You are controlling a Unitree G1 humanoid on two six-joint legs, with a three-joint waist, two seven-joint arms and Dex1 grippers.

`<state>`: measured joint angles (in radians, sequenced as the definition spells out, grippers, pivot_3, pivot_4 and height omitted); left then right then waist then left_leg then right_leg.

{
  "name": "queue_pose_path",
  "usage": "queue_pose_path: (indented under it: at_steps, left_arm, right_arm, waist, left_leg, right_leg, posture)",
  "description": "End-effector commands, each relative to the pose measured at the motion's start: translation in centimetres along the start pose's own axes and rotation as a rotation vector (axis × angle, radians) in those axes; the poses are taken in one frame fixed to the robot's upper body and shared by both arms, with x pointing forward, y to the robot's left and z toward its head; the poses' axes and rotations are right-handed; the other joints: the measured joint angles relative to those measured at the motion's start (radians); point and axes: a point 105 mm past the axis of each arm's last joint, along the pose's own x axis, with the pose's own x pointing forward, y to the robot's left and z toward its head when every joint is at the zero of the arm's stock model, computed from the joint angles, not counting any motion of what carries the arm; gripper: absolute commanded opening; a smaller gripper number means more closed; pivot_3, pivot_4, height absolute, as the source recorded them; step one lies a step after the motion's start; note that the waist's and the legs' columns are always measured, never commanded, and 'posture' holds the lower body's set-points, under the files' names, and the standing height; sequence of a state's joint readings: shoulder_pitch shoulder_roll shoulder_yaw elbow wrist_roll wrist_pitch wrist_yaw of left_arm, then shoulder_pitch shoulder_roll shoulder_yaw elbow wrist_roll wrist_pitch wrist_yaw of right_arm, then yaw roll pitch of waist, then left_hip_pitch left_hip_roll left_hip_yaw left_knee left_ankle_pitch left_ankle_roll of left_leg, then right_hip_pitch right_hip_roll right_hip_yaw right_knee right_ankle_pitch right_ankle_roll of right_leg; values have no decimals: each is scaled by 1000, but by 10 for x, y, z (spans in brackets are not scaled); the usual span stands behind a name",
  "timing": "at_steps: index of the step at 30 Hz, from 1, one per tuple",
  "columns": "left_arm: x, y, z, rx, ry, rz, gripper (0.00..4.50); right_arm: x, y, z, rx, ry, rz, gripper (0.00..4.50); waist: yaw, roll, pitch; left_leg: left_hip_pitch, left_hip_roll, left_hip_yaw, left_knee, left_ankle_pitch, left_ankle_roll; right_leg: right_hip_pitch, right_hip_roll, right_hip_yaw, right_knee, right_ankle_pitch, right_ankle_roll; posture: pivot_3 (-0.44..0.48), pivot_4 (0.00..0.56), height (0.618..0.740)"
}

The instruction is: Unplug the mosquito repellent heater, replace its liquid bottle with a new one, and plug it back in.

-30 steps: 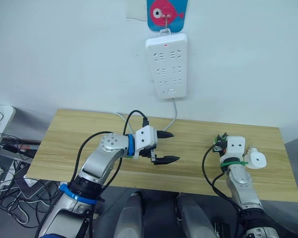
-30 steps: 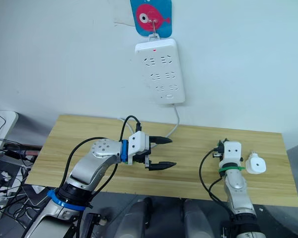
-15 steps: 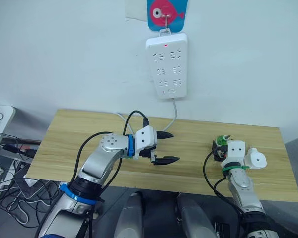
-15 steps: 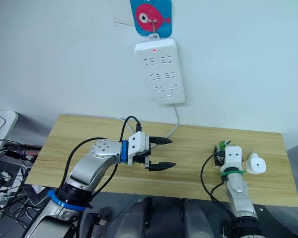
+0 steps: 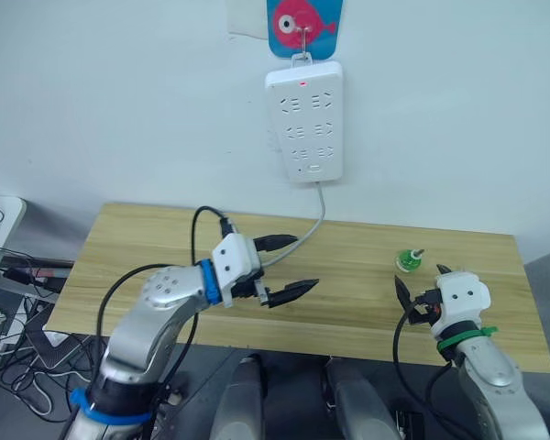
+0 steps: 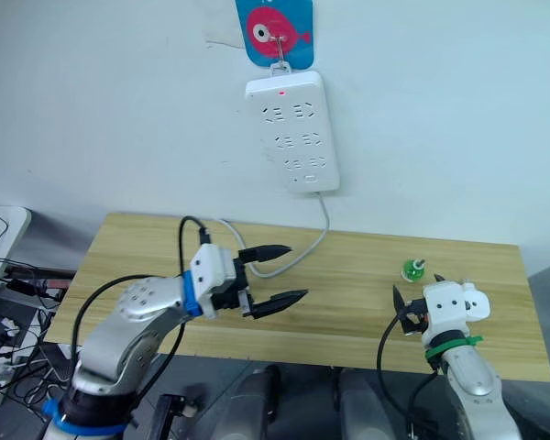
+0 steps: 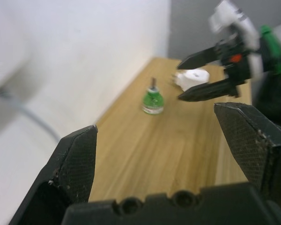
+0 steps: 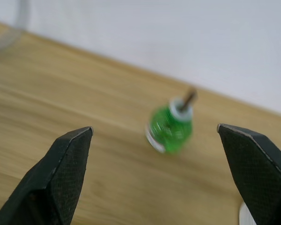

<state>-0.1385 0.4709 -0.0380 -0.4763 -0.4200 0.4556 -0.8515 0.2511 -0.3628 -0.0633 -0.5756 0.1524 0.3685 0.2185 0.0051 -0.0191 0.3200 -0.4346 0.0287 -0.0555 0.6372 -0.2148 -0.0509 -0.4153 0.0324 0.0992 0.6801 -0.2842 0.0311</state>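
Green bottle (image 5: 407, 261) with bare wick stands upright on the wooden table (image 5: 147, 247), near its back edge; white heater (image 7: 192, 78) lies just beside it. Right gripper (image 5: 406, 302) spread wide, empty, just in front of the bottle, not touching. Left gripper (image 5: 289, 267) also wide open, empty, well apart from the bottle, over the table's middle.

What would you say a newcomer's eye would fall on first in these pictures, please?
Probably the tiny green bottle with its bare dark wick, standing alone near the wooden table's far right edge. Just in front of it, the right hand is open, with the white heater on the table beside it. The tall white power strip hangs on the wall above.
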Motion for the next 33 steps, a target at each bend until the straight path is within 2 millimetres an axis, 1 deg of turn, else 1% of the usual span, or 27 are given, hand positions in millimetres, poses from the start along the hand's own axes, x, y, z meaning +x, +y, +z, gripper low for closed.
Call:
queue_pose_path:
  at_steps: [1,3,5,7,9,10,13,15,20,22,25,29,33]
  left_arm:
    - [-27,11,-1,-4,-20,195,4500]
    - [-38,10,-8,8,3,245,4500]
    - [-47,10,-15,-27,-4,293,4500]
    - [-59,11,-23,-16,-30,364,4500]
    - [-67,12,-38,-3,-5,429,4500]
    - [-70,13,-45,-11,2,460,4500]
    - [-76,12,-65,-46,5,517,4500]
    - [-76,12,-75,-63,-3,549,4500]
    - [-68,14,-107,-80,16,594,4500]
    - [-66,18,-119,-77,31,615,4500]
    - [-58,24,-132,-61,45,628,4500]
    - [-49,36,-143,-51,38,665,4500]
    - [-37,42,-145,-41,21,660,4500]
  right_arm:
    - [-4,30,35,13,-57,234,4455]
    - [-3,39,46,-7,-70,325,4455]
    - [-1,46,57,-22,-90,414,4455]
    - [1,57,71,-62,-115,549,4455]
    - [-2,68,76,-129,-103,691,4455]
    - [-3,70,76,-177,-97,743,4455]
    - [-2,67,86,-193,-86,821,4455]
    - [-3,67,90,-198,-86,853,4455]
    - [2,58,98,-228,-81,842,4455]
    - [1,57,102,-228,-80,839,4455]
    - [0,57,108,-226,-79,838,4455]
    - [-2,58,113,-221,-70,831,4455]
    - [-7,58,118,-217,-53,835,4455]
  waist:
    - [2,-1,0]
    - [7,-2,1]
    - [20,-2,1]
    - [25,-5,4]
    - [30,-5,9]
    - [35,-6,9]
    - [52,-9,13]
    - [56,-9,14]
    - [66,-10,15]
    - [69,-10,16]
    - [68,-11,17]
    - [63,-11,18]
    - [53,-14,28]
  left_leg:
    - [0,0,0,0,0,0]
    - [0,0,0,-1,0,0]
    - [0,0,0,-1,0,0]
    - [0,-1,0,-1,0,0]
    - [-1,-1,1,-1,0,0]
    - [-1,-2,2,-1,0,0]
    - [-1,-2,1,-4,0,0]
    - [-2,-1,1,-5,0,0]
    - [-2,-2,2,-7,0,0]
    - [-2,-2,2,-7,0,0]
    - [-2,-1,3,-7,0,0]
    - [-2,-1,4,-7,0,-1]
    - [-2,-2,4,-7,0,-1]
  right_leg:
    - [0,0,0,0,0,-1]
    - [0,0,0,0,-1,-1]
    - [-1,0,0,0,-1,-2]
    - [-1,0,0,-1,-1,-2]
    - [-1,-1,1,-2,-1,-2]
    - [-1,-2,1,-3,-1,-2]
    - [-1,-1,-1,-4,-1,-2]
    - [-1,-1,-2,-5,-2,-2]
    - [-2,-1,-3,-5,-2,-2]
    - [-2,-1,-3,-5,-2,-2]
    - [-3,-1,-3,-4,-2,-2]
    - [-3,-1,-3,-3,-1,-2]
    - [-3,-1,-4,-2,-1,-2]
  posture:
    - [220,336,740]
    - [223,335,740]
    - [231,333,740]
    - [232,346,740]
    - [232,348,740]
    - [232,351,740]
    - [227,357,740]
    - [216,361,740]
    - [194,364,740]
    - [183,367,740]
    - [152,381,740]
    - [129,389,740]
    - [108,405,740]
